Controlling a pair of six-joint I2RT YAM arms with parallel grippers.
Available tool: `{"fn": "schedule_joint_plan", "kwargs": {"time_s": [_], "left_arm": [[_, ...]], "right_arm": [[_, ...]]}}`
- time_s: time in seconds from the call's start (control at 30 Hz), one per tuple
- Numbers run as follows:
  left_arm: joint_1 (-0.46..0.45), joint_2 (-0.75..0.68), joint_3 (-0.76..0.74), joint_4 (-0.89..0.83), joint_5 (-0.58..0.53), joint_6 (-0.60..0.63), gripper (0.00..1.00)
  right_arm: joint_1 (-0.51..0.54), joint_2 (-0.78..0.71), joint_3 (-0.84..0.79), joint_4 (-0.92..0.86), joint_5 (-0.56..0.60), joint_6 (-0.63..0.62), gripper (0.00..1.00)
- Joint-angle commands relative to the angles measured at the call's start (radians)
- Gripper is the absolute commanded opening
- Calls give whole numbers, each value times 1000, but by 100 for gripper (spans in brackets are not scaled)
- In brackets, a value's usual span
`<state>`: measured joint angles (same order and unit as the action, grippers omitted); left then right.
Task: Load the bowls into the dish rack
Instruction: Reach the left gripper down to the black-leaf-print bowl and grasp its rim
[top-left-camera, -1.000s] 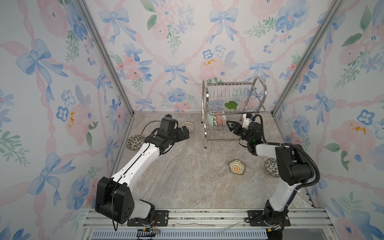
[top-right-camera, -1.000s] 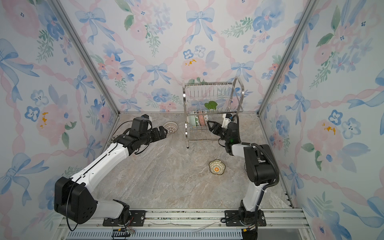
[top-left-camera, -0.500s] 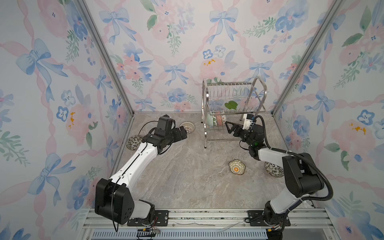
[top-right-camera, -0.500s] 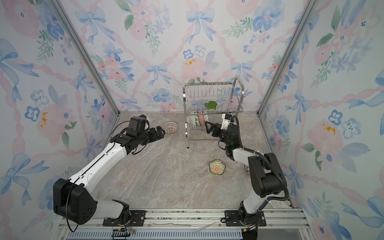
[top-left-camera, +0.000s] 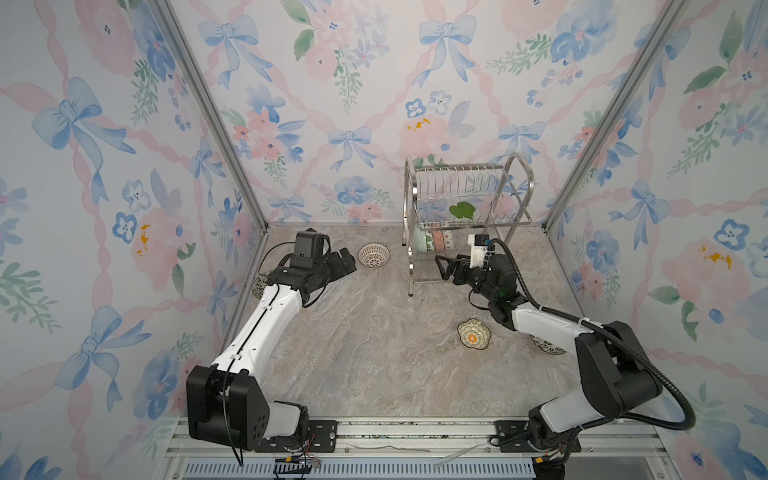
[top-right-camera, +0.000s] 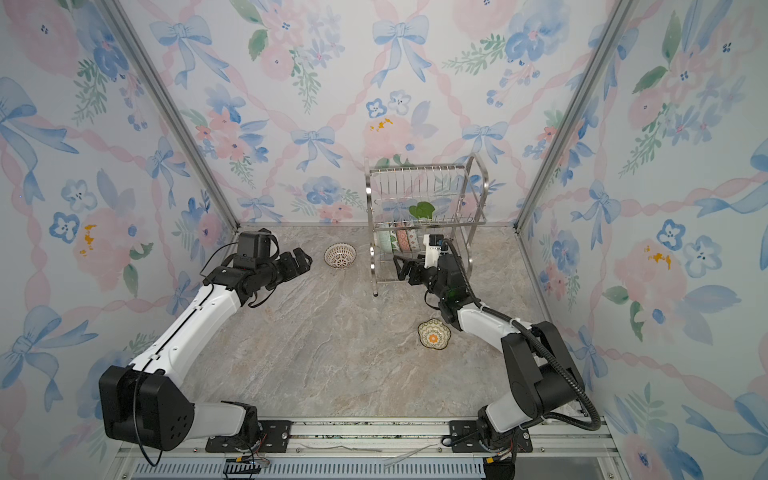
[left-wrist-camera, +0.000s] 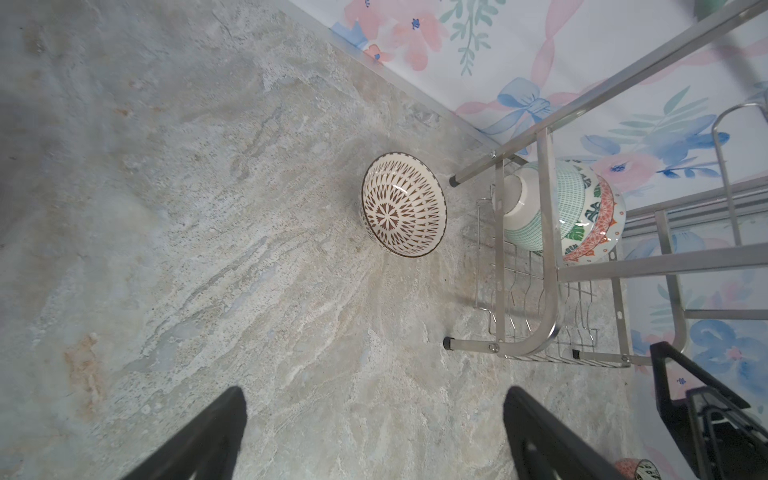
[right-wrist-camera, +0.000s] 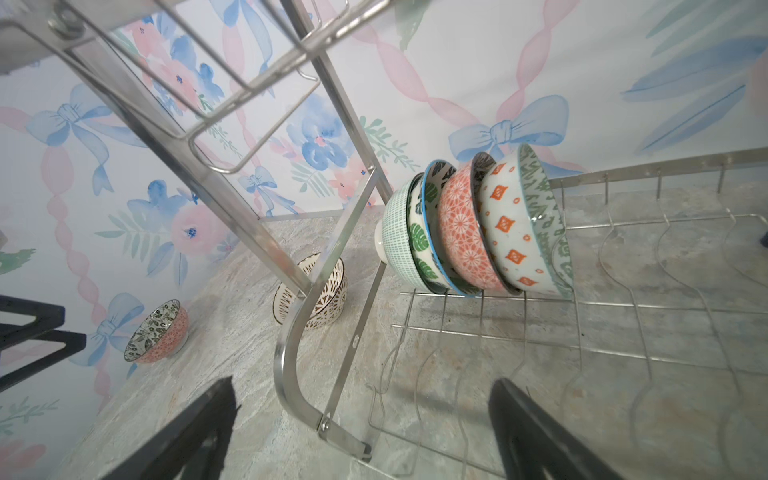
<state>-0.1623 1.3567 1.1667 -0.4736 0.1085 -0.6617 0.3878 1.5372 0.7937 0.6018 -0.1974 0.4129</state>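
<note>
The dish rack (top-left-camera: 469, 226) stood at the far right of the marble table (top-left-camera: 374, 353), with four bowls (right-wrist-camera: 461, 232) leaning on edge at the left end of its lower tier. The right gripper (top-left-camera: 441, 268) hung spread and empty just in front of that tier. The left gripper (top-left-camera: 350, 262), also spread and empty, sat just left of the brown lattice bowl (top-left-camera: 374, 255). A scalloped bowl (top-left-camera: 474, 333) lay nearer, on the right.
</note>
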Motion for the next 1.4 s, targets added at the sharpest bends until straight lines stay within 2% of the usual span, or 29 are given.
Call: {"fn": "schedule_joint_plan", "kwargs": {"time_s": [0.0, 0.27, 0.43, 0.53, 0.67, 1.07, 1.23, 1.37], "left_arm": [[45, 25, -12, -11, -18, 20, 98], [201, 104, -18, -11, -1, 21, 98], [309, 117, -15, -11, -86, 41, 98], [370, 151, -2, -31, -102, 51, 98], [418, 185, 19, -71, -142, 81, 98], [552, 177, -75, -84, -200, 155, 98], [609, 165, -97, -85, -183, 173, 98], [615, 191, -86, -83, -155, 162, 96]], "right_arm": [[28, -31, -31, -49, 53, -33, 97], [145, -105, -57, -131, 152, -105, 97], [241, -167, -43, -210, 217, -181, 97], [283, -181, -20, -253, 221, -209, 96], [303, -179, 0, -268, 202, -219, 97], [343, -124, 82, -361, 188, -226, 96], [346, -141, 77, -373, 214, -239, 97], [346, -135, 87, -400, 233, -249, 97]]}}
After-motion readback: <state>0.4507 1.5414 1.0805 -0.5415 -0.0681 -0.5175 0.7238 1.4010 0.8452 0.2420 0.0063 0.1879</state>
